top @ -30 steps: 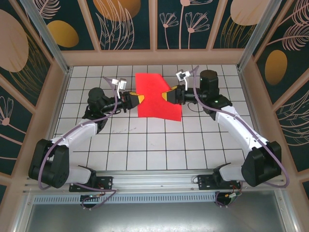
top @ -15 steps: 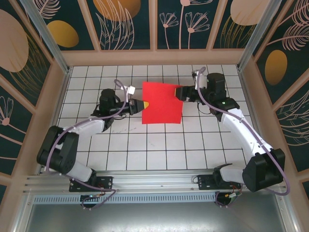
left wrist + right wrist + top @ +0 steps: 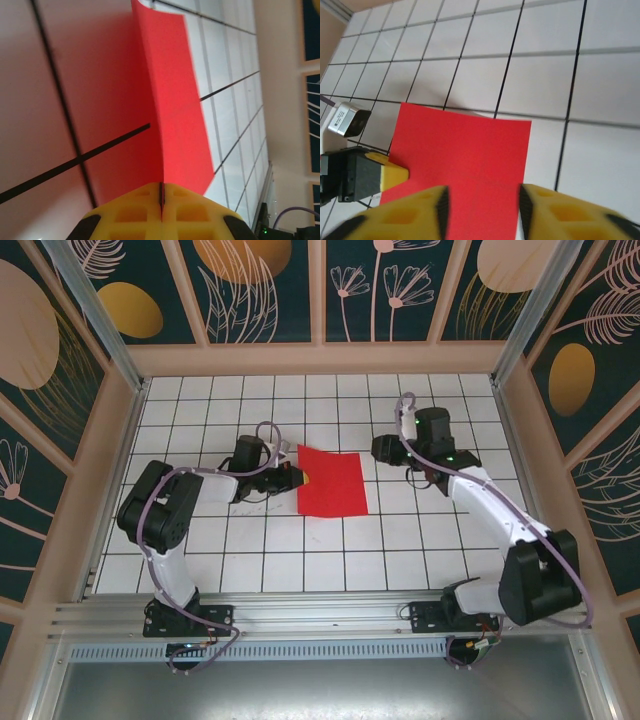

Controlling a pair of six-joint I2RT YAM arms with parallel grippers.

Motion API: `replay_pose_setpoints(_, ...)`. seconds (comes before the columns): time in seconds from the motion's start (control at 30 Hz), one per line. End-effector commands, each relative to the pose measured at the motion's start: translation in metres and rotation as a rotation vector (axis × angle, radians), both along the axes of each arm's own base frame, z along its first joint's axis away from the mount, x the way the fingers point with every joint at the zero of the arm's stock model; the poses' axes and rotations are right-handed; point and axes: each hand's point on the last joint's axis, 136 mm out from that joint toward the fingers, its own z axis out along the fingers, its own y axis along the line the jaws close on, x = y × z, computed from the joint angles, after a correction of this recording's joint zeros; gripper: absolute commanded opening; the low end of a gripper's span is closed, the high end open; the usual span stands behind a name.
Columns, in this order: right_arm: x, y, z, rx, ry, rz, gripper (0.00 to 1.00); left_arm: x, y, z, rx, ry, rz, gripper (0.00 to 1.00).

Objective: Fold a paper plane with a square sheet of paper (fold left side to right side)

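1. The square sheet of paper (image 3: 335, 482) is seen in the top view as a bright red patch on the white gridded table (image 3: 300, 560), about mid-table and between the two arms; most of it is laid flat.
2. The left gripper (image 3: 298, 478) is placed at the sheet's left edge; the left arm is stretched low across the table towards it.
3. In the left wrist view the yellow pads (image 3: 135, 212) of the left gripper (image 3: 161, 197) are pressed together with only a thin seam between them; the red sheet (image 3: 180, 125) is pinched in that seam, so the jaws are closed on the paper's edge.
4. From the pinch the sheet is seen running away over the grid lines; a red tint is cast on the tiles beside it.
5. The right gripper (image 3: 383, 448) is held just off the sheet's far right corner in the top view, apart from the paper, not touching it.
6. In the right wrist view the two yellow fingers (image 3: 415, 212) of the right gripper (image 3: 482, 210) are parted; nothing is clamped between them, so the jaws are read as open.
7. Beyond those fingers the sheet (image 3: 465, 150) is seen lying on the tiles; the left gripper (image 3: 402, 174) is seen at its edge, yellow tip on the paper.
8. A small grey box (image 3: 347, 119) is seen just above the left gripper's black body in that same view.
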Motion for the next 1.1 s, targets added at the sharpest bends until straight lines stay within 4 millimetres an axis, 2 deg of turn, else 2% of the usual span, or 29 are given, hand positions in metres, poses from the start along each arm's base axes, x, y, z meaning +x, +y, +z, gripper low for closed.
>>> replay_pose_setpoints(0.0,-0.001,0.019,-0.028,0.045,0.079,0.021,0.3,0.002,-0.001,-0.001,0.032,0.006,-0.001,0.0)
replay_pose_setpoints(0.1,0.002,0.027,-0.051,0.052,0.144,0.023,0.19,0.002,0.001,-0.001,0.046,0.007,-0.003,0.0)
replay_pose_setpoints(0.2,0.005,0.033,-0.072,0.047,0.206,0.036,0.15,0.002,0.001,0.0,0.055,0.005,-0.005,0.0)
replay_pose_setpoints(0.47,0.002,0.043,-0.124,-0.002,0.353,0.052,0.14,0.002,0.001,0.0,0.058,0.007,-0.006,0.0)
replay_pose_setpoints(0.73,-0.005,0.041,-0.152,-0.069,0.435,0.052,0.14,0.005,-0.003,0.007,0.051,-0.005,-0.016,0.03)
replay_pose_setpoints(0.8,-0.008,0.039,-0.158,-0.086,0.455,0.046,0.15,0.006,-0.005,0.01,0.045,-0.01,-0.019,0.07)
replay_pose_setpoints(1.07,-0.017,0.032,-0.175,-0.129,0.51,0.034,0.15,0.01,-0.021,0.042,-0.033,-0.039,-0.042,0.41)
